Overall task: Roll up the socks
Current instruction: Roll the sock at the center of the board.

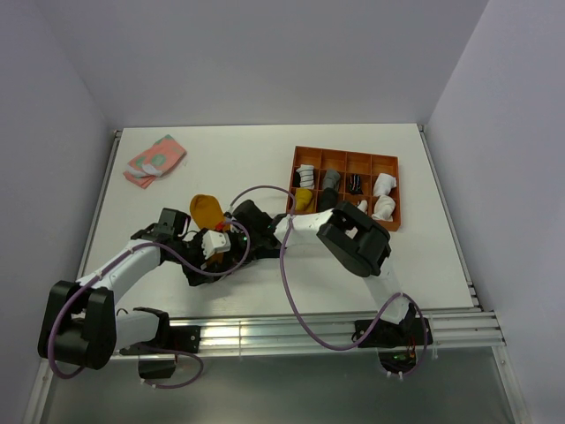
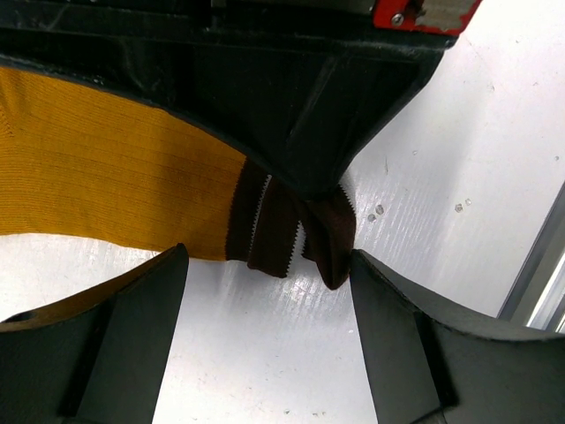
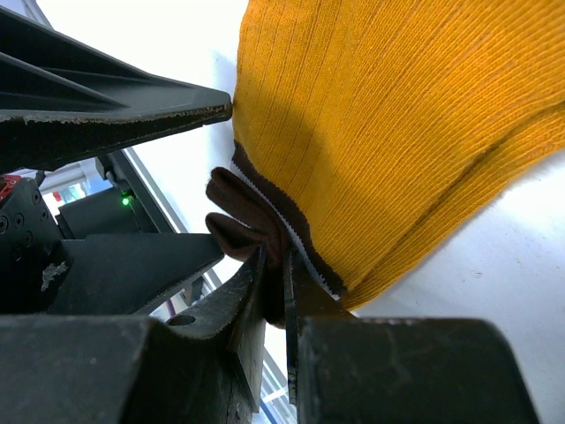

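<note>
The mustard-orange sock (image 1: pixel 207 209) lies on the white table left of centre. Its dark-brown striped cuff (image 2: pixel 274 231) points toward the arms. My right gripper (image 1: pixel 228 226) is shut on that cuff (image 3: pixel 243 221), pinching the brown fabric between its jaws (image 3: pixel 284 265); the orange body (image 3: pixel 397 115) spreads out beyond it. My left gripper (image 1: pixel 231 241) is open (image 2: pixel 269 336), with its fingers low over the table either side of the cuff's end, the right finger (image 2: pixel 415 336) nearly touching it. The orange fabric (image 2: pixel 106 168) lies to its left. I cannot make out the navy sock.
An orange divided tray (image 1: pixel 346 150) at the right holds rolled white, grey and dark socks. A pink-and-green folded cloth (image 1: pixel 154 159) lies at the back left. The metal rail (image 1: pixel 309 311) runs along the table's near edge, close behind the grippers.
</note>
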`<state>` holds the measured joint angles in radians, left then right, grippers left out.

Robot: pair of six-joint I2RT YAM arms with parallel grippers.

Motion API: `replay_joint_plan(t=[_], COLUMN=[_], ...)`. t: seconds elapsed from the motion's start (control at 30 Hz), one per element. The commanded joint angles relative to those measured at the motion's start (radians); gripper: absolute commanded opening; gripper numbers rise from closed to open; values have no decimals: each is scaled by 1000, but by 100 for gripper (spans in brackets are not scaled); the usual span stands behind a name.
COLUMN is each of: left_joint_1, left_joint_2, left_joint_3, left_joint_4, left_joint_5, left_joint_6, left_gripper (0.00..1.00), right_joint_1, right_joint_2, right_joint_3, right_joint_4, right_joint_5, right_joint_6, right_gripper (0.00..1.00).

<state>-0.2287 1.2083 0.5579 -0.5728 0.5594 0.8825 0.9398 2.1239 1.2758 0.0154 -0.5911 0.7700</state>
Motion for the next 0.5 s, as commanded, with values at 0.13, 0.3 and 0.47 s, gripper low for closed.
replay_joint_plan(t=[0.13,0.3,0.47], left_joint_1=[-6,-12,-34], left_joint_2=[-9,8,14], left_joint_3=[22,46,54], left_joint_4=[2,-2,21], left_joint_5=[14,28,42], left_joint_6=[36,35,12], left_gripper=[80,80,80], right_joint_1=[-7,-16,-21], right_joint_2=[27,28,22], right_joint_3=[-29,-35,-67], right_joint_4=[-81,-74,-37], right_joint_5=[39,28,17], right_joint_6=[-6,-1,14], right_gripper=[0,0,0])
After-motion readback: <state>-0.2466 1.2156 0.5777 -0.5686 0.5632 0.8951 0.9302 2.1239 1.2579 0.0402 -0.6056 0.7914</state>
